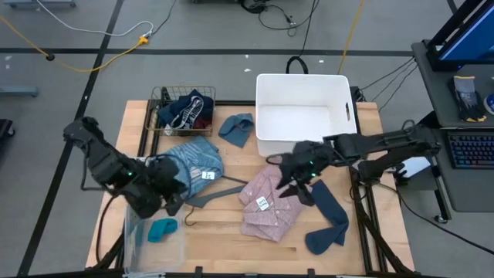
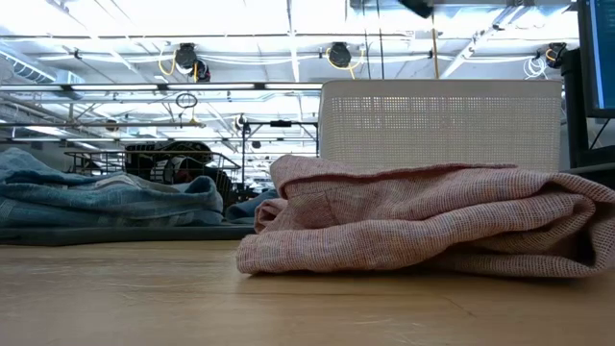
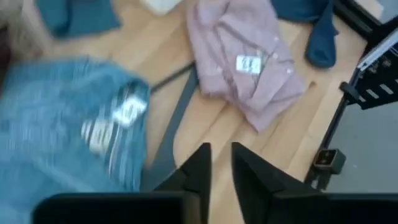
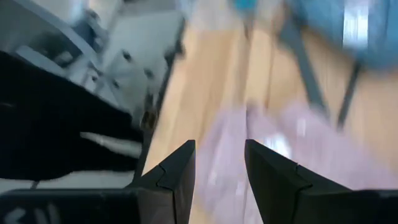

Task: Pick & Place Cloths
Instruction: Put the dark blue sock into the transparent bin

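Note:
My left gripper (image 1: pixel 177 202) (image 3: pixel 221 165) hovers over the table's near left, above the grey hanger (image 1: pixel 212 193), its fingers a narrow gap apart with nothing between them. The light blue denim garment (image 1: pixel 193 161) (image 3: pixel 68 118) lies just beyond it, white tags up. My right gripper (image 1: pixel 293 189) (image 4: pixel 219 162) is open above the far edge of the folded pink checked shirt (image 1: pixel 266 205) (image 2: pixel 423 216) (image 3: pixel 249 62), which lies flat on the table. A navy cloth (image 1: pixel 328 220) lies to the shirt's right. A grey-blue cloth (image 1: pixel 237 129) rests beside the white bin. A teal cloth (image 1: pixel 162 229) sits in a clear tub.
A white bin (image 1: pixel 266 143) stands at the far middle of the table. A wire basket (image 1: pixel 158 104) at the far left holds black printed and maroon garments. The clear tub (image 1: pixel 131 232) sits at the near left corner. Bare wood shows along the near edge.

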Controlling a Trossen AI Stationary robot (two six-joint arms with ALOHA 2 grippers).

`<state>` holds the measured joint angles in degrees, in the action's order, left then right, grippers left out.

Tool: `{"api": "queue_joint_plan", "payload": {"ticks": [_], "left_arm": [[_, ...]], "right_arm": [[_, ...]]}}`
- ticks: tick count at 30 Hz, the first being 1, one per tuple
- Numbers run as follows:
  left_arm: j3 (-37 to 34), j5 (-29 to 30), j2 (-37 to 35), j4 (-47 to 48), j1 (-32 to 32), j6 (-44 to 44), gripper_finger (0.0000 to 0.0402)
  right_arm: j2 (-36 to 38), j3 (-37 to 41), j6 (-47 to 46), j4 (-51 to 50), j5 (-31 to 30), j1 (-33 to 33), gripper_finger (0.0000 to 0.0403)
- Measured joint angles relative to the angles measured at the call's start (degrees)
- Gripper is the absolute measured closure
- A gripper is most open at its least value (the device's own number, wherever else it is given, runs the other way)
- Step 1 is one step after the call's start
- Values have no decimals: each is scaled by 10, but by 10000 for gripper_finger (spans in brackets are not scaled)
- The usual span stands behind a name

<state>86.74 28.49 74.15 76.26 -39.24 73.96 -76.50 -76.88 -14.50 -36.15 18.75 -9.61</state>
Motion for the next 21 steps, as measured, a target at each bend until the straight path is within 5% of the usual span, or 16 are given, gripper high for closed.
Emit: {"api": "queue_joint_plan", "payload": {"ticks": [4,11,21], "left_arm": [[0,1,0,-80,49,-168,391],[0,-20,0,-246,118,-437,397],[0,-144,0,-358,198,-571,399]], "right_arm": [[21,0,-96,-119,-36,-33,273],[33,0,-298,-340,-70,-101,273],[34,0,-451,-451,-109,-176,273]]}}
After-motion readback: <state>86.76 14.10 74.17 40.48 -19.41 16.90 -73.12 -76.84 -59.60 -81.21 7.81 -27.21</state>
